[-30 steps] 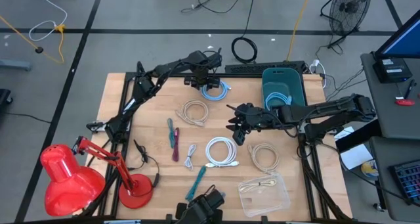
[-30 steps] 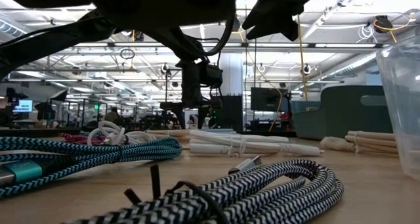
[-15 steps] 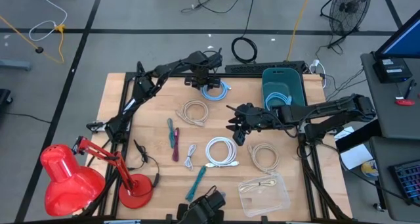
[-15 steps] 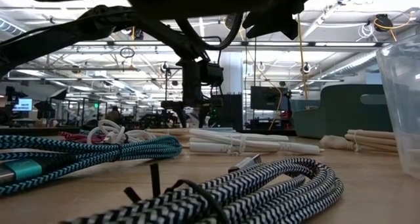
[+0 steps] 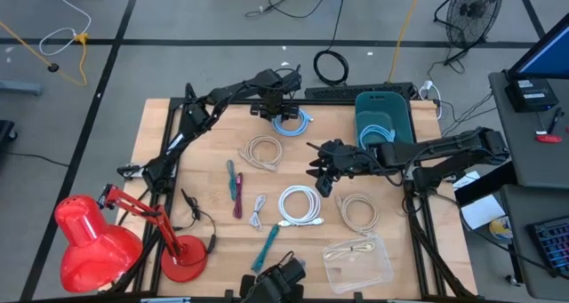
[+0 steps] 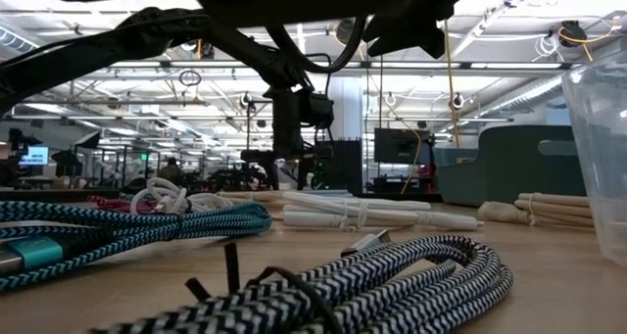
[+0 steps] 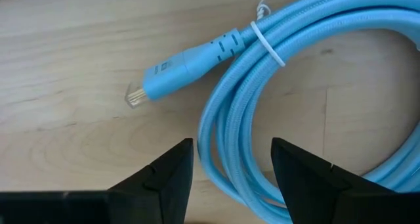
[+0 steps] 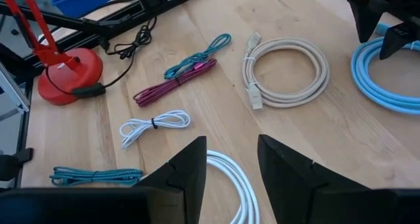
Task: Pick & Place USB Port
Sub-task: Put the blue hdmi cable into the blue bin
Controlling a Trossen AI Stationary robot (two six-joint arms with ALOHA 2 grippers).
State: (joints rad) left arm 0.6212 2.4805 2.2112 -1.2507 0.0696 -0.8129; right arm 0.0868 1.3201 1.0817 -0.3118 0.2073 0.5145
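From above, the left gripper [image 5: 286, 116] hangs over the light blue cable [image 5: 293, 121], which lies on the wooden table [image 5: 204, 139] at about 12 o'clock from the table's middle. The right gripper [image 5: 322, 180] is near the middle, above the edge of a white cable coil [image 5: 300, 205]. A teal bin [image 5: 384, 116] stands at 2 o'clock and a red lamp [image 5: 89, 241] at 8 o'clock.

In the low view, a black-and-white braided cable [image 6: 392, 275] lies closest, and a dark arm [image 6: 294, 119] comes down far behind it.

In the left wrist view, the left fingers [image 7: 164, 178] stand apart, released, with the blue coil [image 7: 262, 106] between them, and nothing is grasped.

In the right wrist view, the right fingers [image 8: 190, 168] are also apart and hold nothing. A beige cable [image 8: 285, 69] lies ahead of them.
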